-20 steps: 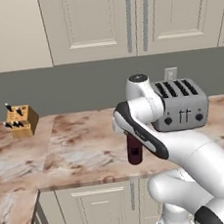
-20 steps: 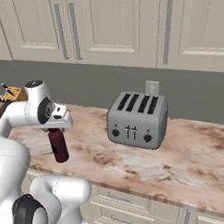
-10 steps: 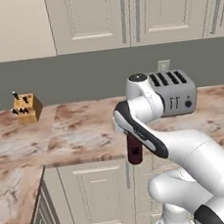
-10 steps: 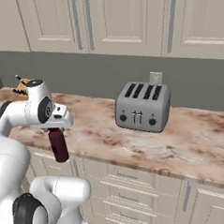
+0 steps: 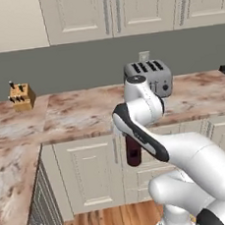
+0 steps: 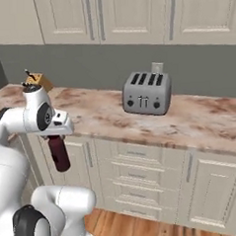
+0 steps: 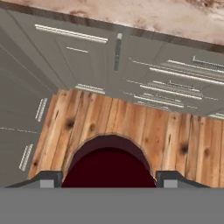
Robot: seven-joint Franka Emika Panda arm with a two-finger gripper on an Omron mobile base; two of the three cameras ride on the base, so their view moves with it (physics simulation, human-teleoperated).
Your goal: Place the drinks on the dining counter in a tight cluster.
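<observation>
One drink, the maroon bottle (image 6: 59, 153), hangs clamped in the gripper (image 7: 109, 179), fingers either side. Base has backed off from the toaster (image 6: 145, 93): bottle was over its counter, now out front above the wood floor (image 7: 131, 127). Prob. in transit to dining counter; drop-off not yet done.

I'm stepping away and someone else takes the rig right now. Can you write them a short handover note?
End effector: shut on the maroon bottle, held upright, hanging over the wooden floor in front of the wall counter cabinets.
Wall counter carries a toaster and a knife block.
Done: the maroon bottle is picked up.
Left: carry it to the dining counter, set it down, then cluster the other drinks tightly beside it.
</observation>
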